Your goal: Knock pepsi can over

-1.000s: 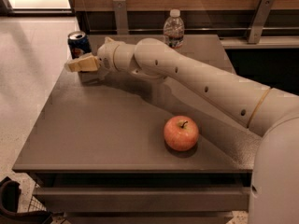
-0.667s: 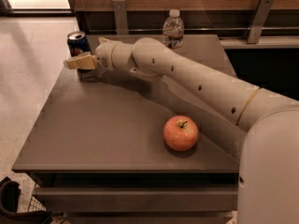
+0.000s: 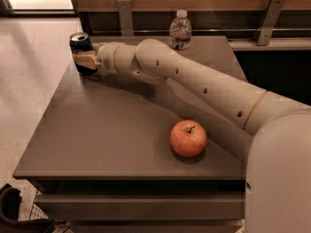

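Operator: where does the pepsi can (image 3: pixel 79 42) stand?

Observer: Upright, at the far left corner of the tabletop (image 3: pixel 97 140), close to the edge. The gripper (image 3: pixel 85 61) sits right in front of its lower half and seems to touch it, at the end of the arm (image 3: pixel 204 89), which is stretched across from the right.

Operator: Why so low and sideways?

Observer: My guess is that it is lined up for a grasp, not a shove. A horizontal wrist gripping the can's side can tip it. The jaws are partly open and closing.

Operator: Anything in the way?

Observer: No. The water bottle (image 3: pixel 180 29) stands at the back edge, well apart from the can, and the apple (image 3: pixel 188 138) lies near the front, under the forearm's line but clear of it.

Operator: What has changed over the last second?

Observer: Only the gripper. It has crept toward the can, its jaws closing, and now covers more of the blue body. The can has not leaned or shifted, and the apple and bottle are where they were.

Operator: So the knock is not done?

Observer: Not yet, I'd say. The jaws are still closing on the can.
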You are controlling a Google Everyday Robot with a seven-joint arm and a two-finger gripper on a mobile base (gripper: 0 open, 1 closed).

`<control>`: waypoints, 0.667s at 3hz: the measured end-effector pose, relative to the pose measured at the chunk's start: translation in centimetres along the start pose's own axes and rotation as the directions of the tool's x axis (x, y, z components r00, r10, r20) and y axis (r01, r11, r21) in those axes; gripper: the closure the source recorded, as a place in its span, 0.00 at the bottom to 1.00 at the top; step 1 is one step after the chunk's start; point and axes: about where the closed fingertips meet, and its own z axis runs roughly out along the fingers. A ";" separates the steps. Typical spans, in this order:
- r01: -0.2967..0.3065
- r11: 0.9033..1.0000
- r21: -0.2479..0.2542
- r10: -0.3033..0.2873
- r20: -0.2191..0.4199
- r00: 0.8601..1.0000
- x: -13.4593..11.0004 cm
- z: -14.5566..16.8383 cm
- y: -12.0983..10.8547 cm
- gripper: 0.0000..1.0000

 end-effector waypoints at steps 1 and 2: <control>0.000 1.000 -0.004 0.000 0.000 1.000 0.0 0.2 0.2 0.83; 0.000 1.000 -0.008 0.000 0.000 1.000 0.0 0.4 0.4 1.00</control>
